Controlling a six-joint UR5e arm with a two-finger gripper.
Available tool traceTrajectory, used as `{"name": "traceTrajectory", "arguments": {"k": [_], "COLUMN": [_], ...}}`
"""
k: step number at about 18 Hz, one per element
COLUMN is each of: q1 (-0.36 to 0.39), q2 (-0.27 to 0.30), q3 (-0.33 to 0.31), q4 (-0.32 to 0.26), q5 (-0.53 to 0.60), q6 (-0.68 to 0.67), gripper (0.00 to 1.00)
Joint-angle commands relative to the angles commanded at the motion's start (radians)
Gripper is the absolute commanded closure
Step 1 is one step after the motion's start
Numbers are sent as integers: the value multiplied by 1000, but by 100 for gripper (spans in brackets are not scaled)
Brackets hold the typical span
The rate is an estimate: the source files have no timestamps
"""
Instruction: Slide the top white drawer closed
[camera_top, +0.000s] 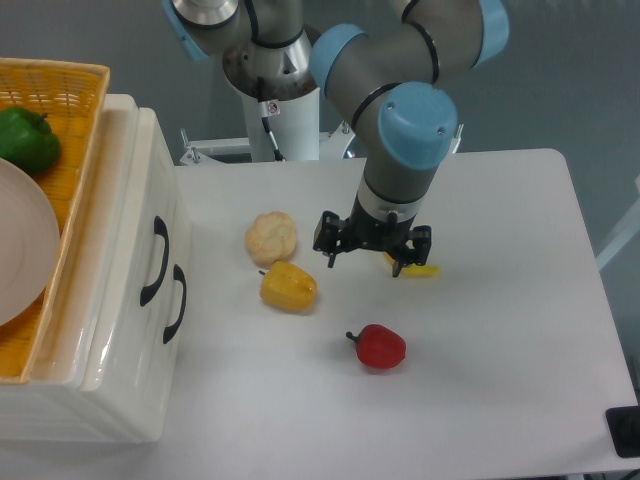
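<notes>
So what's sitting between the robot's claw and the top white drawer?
In the camera view, a yellow pepper and a pale cauliflower lie between the gripper and the top white drawer.

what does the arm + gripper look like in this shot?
Arm: grey cylindrical links with light blue round joint caps, silver tube sections near the top. A small red-and-white sticker sits on the base column. Gripper: black, compact, two short fingers. A black cable hangs from the base column.
</notes>
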Motion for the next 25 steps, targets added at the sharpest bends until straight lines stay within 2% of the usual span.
{"name": "traceTrajectory", "arguments": {"k": [9,13,20,25], "q1": [81,83,115,150], "q2": [3,14,23,40], "q3": [-6,-9,-8,-6], "q4": [-3,-3,-2,0], "q5": [31,123,129,127], "q6": [199,296,335,449], "gripper": [0,0,0,0]}}
